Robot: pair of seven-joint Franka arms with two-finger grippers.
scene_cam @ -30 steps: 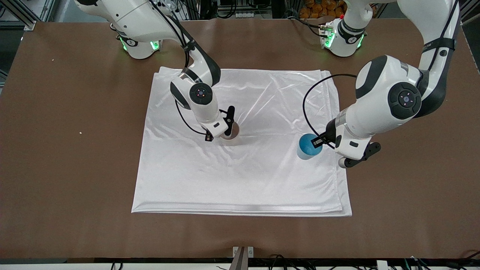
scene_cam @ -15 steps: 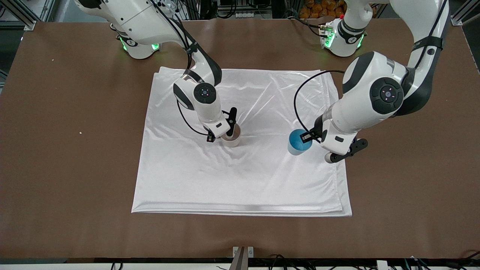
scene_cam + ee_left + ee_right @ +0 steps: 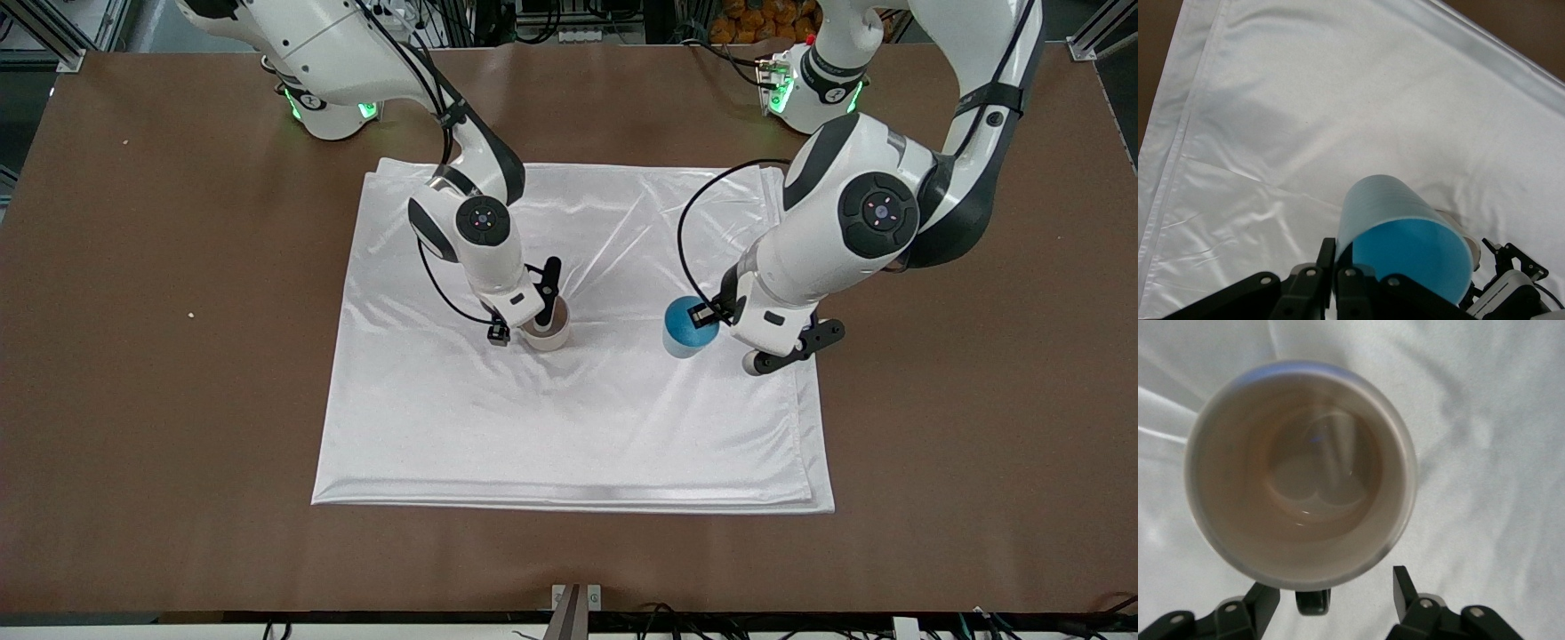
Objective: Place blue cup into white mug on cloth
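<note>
Front view — left gripper (image 3: 711, 313) holds blue cup (image 3: 686, 327).

Left gripper (image 3: 711, 315) carries the blue cup (image 3: 685, 328) above the cloth (image 3: 569, 418); right gripper (image 3: 524, 322) sits at the white mug (image 3: 548, 332), mid-worktop

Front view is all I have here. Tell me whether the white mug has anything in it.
Observer: The white mug is empty; the right wrist view shows a bare beige inside.
Operator: Report the right gripper's hold.
Observer: The right gripper is open, its fingers either side of the black handle, not touching it.
Operator: Now describe the blue cup's pose.
Observer: The left gripper pinches the blue cup at its rim, tilted, over the cloth.
</note>
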